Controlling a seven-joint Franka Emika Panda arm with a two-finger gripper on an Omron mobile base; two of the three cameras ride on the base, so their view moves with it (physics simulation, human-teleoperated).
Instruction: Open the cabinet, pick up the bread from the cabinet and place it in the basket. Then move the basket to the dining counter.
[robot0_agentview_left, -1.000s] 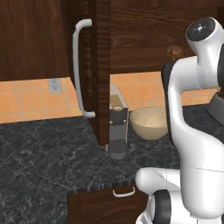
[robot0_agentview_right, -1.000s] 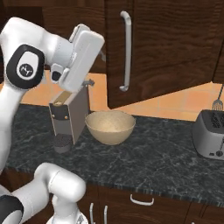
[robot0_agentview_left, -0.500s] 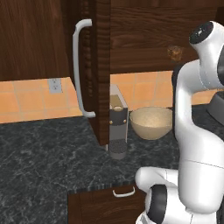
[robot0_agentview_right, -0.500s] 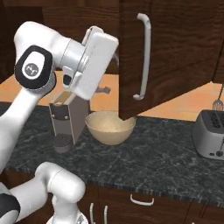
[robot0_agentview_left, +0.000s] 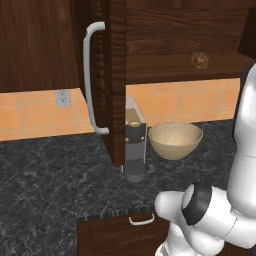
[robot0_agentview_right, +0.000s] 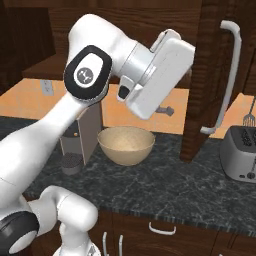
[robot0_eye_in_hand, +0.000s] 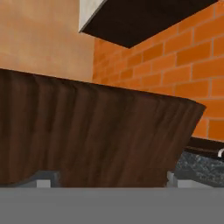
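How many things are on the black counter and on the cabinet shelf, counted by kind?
Basket: 1
Coffee machine: 1
Toaster: 1
Bread on the cabinet shelf: 1
Total: 4

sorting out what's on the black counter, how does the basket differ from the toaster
The basket is round, tan and bowl-shaped, open at the top; the toaster is boxy, grey and metallic. The basket sits beside the coffee machine, on the near side of the open cabinet door; the toaster sits on that door's far side, partly cut off by the picture's edge. Both rest upright on the black speckled counter.
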